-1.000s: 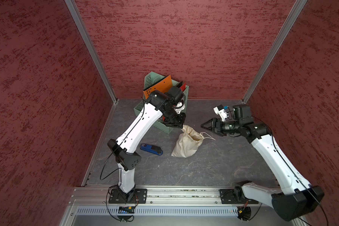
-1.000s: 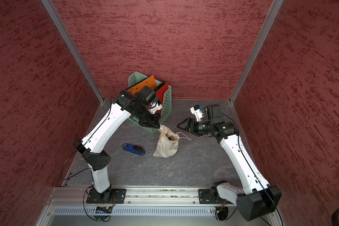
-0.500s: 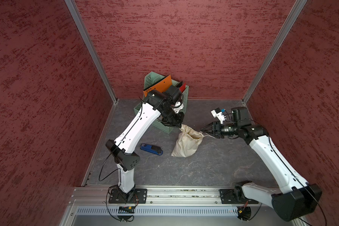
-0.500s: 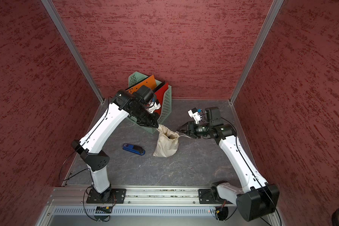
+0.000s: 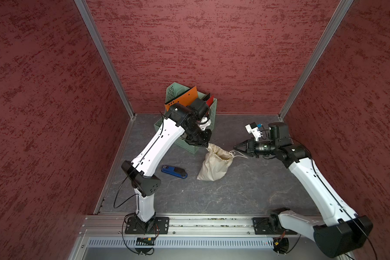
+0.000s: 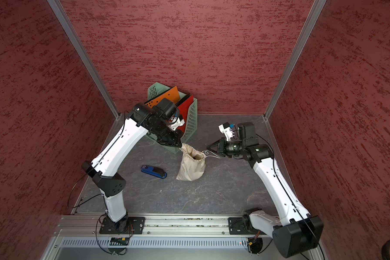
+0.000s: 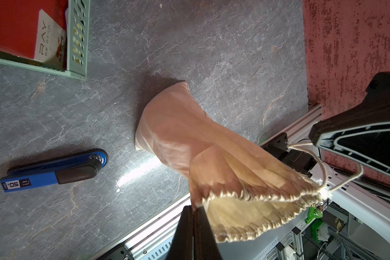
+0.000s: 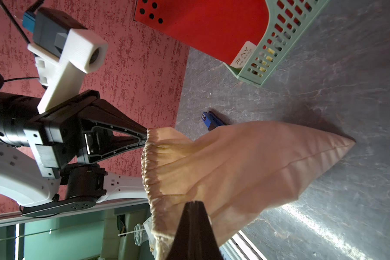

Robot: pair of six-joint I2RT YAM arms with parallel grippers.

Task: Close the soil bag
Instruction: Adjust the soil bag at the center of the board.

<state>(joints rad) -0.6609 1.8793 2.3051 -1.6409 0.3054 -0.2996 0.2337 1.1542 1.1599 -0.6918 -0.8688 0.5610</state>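
Both jaws clenched, left on soil bag [image 5: 213, 167], right on cord [image 5: 239, 154], over grey floor [image 5: 245, 191], red walls [image 5: 200, 45].

Robot lab test cell. Red textured wall panels [image 5: 189, 45], aluminium corner posts [image 5: 104, 58]. Left arm [image 5: 158, 144] and right arm [image 5: 313, 177] bolted on aluminium rail [image 5: 212, 221] at front of grey stone-look worktop [image 5: 234, 191].

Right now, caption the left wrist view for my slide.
Left end effector pinches the bag rim; right end effector grips its cord.
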